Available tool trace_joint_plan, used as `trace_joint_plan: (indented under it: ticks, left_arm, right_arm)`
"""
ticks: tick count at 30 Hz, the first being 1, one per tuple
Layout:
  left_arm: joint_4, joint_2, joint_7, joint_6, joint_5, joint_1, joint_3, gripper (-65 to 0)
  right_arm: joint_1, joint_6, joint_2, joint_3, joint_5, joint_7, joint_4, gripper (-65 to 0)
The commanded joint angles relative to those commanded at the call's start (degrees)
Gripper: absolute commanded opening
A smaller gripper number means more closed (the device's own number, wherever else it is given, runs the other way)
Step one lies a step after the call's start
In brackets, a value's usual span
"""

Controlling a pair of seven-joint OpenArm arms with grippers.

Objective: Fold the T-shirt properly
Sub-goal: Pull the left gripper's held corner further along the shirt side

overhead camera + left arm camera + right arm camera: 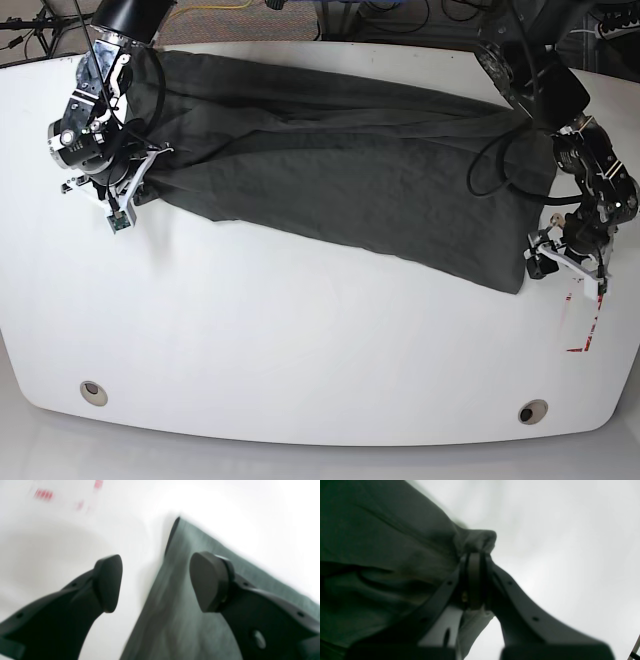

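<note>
A large dark charcoal-grey T-shirt of thin, soft fabric (340, 180) lies spread lengthwise across the far half of a white oval surface (300, 350), running from the base view's upper left down to its right side, with long creases along its length and its near edge slanting across the surface. The right gripper (475, 555), seen at the left of the base view (135, 185), has its jaws pressed together on a bunched fold of the T-shirt (382, 542); in the right wrist view a small knob of cloth pokes out just above the closed black jaws, and the rest of the fabric hangs in soft folds to one side. The left gripper (156, 582), at the right of the base view (560, 262), has its jaws spread wide apart and holds nothing; in the left wrist view one black pad (108, 582) stands over bare white surface (62, 542) while the other pad (208, 581) stands over the T-shirt (175, 605), with the straight cloth edge and a pointed corner lying between and beyond them. Whether those pads touch the cloth cannot be told. Faint red marks (43, 494) show blurred on the surface in that view, and a thin red line (588, 320) lies near the surface's right edge in the base view
</note>
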Motion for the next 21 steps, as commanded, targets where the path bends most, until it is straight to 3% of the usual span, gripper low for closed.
trace_joint_plan:
  ticks: [11, 21]
  left_arm:
    - [-16.3, -2.1, -8.4, 0.2, 0.2, -4.3, 5.7, -21.7]
    - [-20.2, -1.9, -8.4, -0.2, 0.0, -5.4, 11.3, -22.6]
  right_arm:
    - [0.0, 0.00, 0.0, 0.0, 0.0, 1.0, -0.1, -65.0]
    - [0.0, 0.00, 0.0, 0.0, 0.0, 1.0, -0.2, -65.0]
